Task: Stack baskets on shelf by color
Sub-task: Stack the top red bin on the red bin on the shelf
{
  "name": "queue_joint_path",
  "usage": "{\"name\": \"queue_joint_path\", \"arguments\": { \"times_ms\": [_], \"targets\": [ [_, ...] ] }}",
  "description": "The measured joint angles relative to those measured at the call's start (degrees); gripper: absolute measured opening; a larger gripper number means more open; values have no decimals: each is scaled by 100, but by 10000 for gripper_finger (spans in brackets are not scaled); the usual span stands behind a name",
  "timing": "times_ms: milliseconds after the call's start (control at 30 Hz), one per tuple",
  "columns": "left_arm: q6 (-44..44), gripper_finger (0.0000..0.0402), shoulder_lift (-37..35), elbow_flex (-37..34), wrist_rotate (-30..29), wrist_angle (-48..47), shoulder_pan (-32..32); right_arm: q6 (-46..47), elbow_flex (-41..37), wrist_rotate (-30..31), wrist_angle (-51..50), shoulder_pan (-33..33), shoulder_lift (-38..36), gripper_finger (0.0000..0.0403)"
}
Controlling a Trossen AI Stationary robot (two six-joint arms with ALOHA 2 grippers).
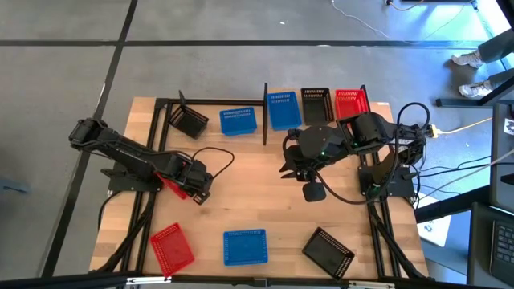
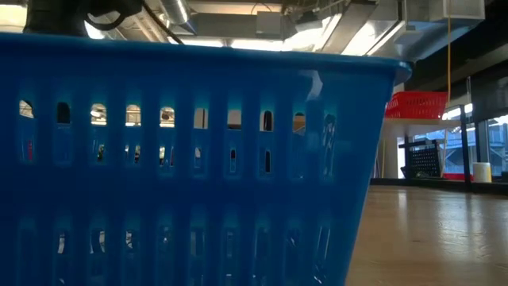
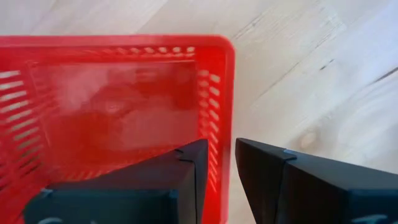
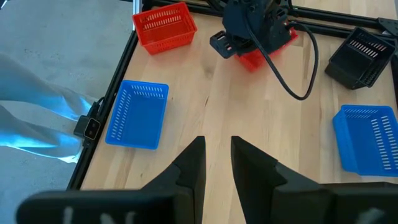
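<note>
Blue basket (image 2: 182, 159) is seen closest, filling the low view at the table's front edge

From the left, a red basket's (image 3: 118, 106) wall is between the left gripper's (image 3: 217, 171) part-open fingers over the left tabletop; at centre the right gripper (image 4: 216, 158) hangs empty, fingers slightly parted; on the shelf (image 1: 373, 108) at back right, blue, black and red baskets are set side by side

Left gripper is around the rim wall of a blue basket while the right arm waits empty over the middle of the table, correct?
Not quite: the basket is red, not blue. The left wrist view shows the left gripper with one finger inside and one outside the wall of a red basket. The right gripper does hang empty over the table.
</note>
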Motion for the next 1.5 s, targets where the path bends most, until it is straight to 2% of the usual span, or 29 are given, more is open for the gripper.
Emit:
{"name": "queue_joint_path", "arguments": {
  "times_ms": [367,600,667,767,867,1000,1167,1333,1500],
  "targets": [
    [-8,74,0,-57,12,48,-2,11,0,0,2,-2,2,74],
    [155,73,309,-208,26,166,-2,15,0,0,4,-2,2,74],
    [276,59,368,-208,67,188,3,15,0,0,8,-2,2,74],
    [520,15,424,-208,155,362,60,15,0,2,13,-1,2,74],
    [823,5,423,-53,197,294,92,18,0,2,7,-2,2,74],
    [1676,1,422,539,-176,-337,90,91,0,2,-36,0,2,74],
    [3819,1,417,1376,-733,-825,44,163,0,103,-98,0,2,74],
    [5993,1,417,2057,-502,-983,44,150,-2,206,-139,-2,57,74],
    [6957,0,417,2617,-281,-1350,177,41,-11,275,-123,0,195,74]
  ]
}}
